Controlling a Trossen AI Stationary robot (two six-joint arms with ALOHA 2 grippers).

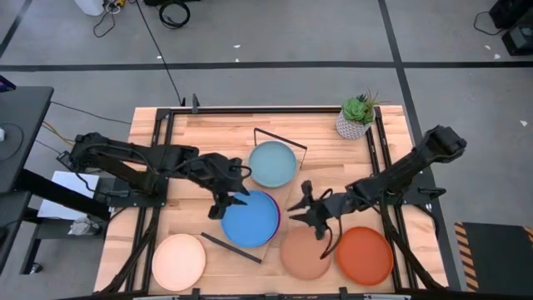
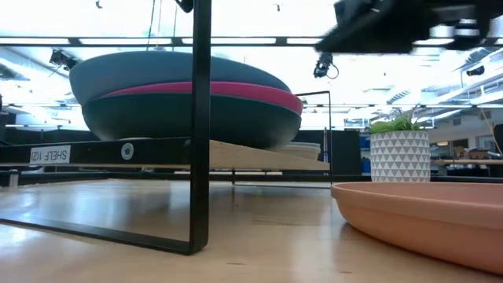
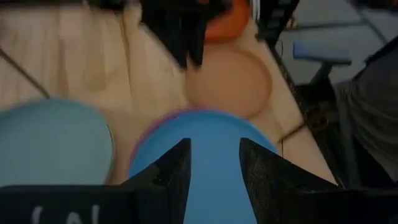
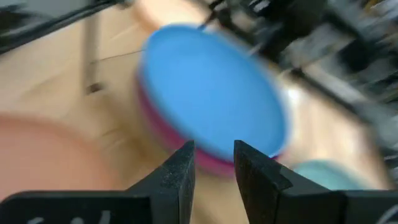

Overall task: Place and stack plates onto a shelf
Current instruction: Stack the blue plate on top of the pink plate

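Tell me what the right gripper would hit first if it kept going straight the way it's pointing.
Probably the bright blue plate atop the stack on the shelf: the right gripper, jaws apart, points straight at its edge. Depth is unclear.

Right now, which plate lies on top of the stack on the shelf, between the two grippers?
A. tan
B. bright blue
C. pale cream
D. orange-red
B: the bright blue plate tops the stack on the shelf, a magenta rim showing beneath it; the orange-red, tan and pale cream plates lie singly on the table.
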